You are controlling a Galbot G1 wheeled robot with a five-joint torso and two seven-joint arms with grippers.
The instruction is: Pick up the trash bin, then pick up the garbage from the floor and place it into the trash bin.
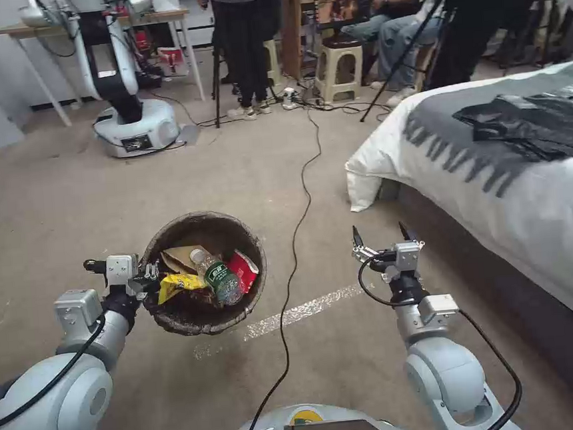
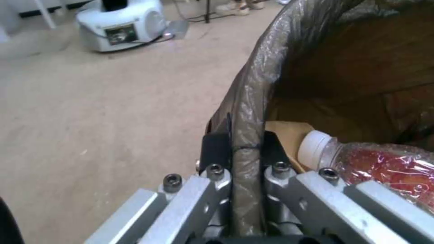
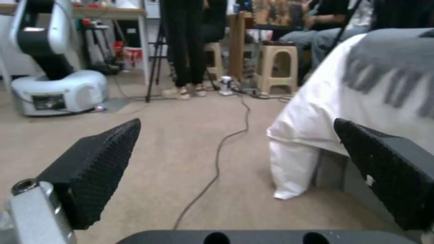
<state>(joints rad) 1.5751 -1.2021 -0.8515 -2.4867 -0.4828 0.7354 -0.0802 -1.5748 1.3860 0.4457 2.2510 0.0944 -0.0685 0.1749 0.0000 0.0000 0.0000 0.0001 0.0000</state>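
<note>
Left wrist view: trash bin [image 2: 253, 88] rim pinched between left fingers [image 2: 216, 149].

no text, brand or number is legible. the green label on the water bottle [image 1: 219, 275] in the trash bin [image 1: 175, 318] and the plate on the other robot's base [image 1: 136, 143] are unreadable.

Brown-lined trash bin [image 1: 201, 276], yellow wrapper [image 1: 179, 284]

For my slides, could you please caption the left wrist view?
Left gripper clamped on the bag-lined rim of the trash bin, a capped bottle and red wrapper inside.
</note>
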